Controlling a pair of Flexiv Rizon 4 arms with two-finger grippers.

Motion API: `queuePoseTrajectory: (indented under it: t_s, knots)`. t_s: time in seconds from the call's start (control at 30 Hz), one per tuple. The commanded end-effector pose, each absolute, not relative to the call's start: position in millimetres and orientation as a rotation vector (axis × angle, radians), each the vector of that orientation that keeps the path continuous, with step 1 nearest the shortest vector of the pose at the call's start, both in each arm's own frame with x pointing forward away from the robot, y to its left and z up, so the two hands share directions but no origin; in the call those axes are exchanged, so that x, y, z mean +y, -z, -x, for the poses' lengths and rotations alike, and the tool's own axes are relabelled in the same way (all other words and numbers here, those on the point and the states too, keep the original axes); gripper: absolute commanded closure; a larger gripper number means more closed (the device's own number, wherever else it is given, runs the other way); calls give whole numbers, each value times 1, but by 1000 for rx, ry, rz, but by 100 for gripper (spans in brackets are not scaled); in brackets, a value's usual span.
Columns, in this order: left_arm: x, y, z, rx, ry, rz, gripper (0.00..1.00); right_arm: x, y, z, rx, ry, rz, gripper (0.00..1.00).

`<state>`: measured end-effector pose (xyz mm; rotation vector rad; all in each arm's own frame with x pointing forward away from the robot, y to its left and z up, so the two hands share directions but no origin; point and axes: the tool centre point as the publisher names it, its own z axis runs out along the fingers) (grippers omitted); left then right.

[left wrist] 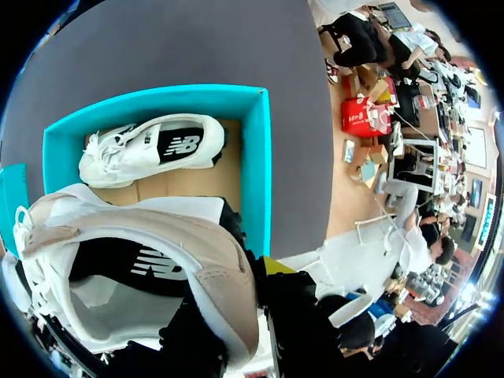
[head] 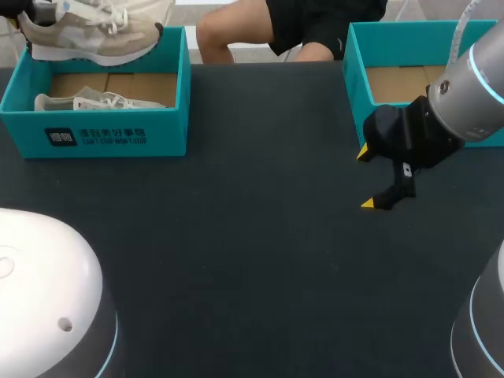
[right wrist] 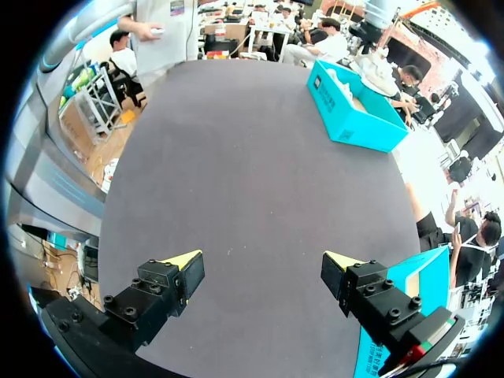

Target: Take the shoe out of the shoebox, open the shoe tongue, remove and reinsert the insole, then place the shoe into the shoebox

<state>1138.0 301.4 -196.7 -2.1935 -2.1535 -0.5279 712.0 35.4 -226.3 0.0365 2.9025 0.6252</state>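
My left gripper [left wrist: 240,319] is clamped on the beige-and-white mesh sneaker [head: 94,35], clear above the teal cardboard shoebox [head: 102,134] at upper left. My right gripper [head: 366,179] is spread and empty. Only the return remains.

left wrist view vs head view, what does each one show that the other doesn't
Only left wrist: the black insole inside the beige-and-white mesh sneaker held aloft. Only head: the right tool, open over the dark table, and a second teal box. Both: that sneaker, and the teal cardboard shoebox with a white sneaker lying inside.
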Motion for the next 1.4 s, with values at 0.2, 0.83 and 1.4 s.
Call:
queuePoseTrajectory:
  t_s: [0.2,0.83,1.4]
  knots:
    - [308,229,-1138,-2157,527,2180,100,36,227,-712,2902,-623,-38,0]
    - [312,292,-1180,-2197,460,2059,100,36,227,-712,2902,-623,-38,0]
    - [305,340,-1184,-2166,431,2021,100,36,227,-712,2902,-623,-38,0]
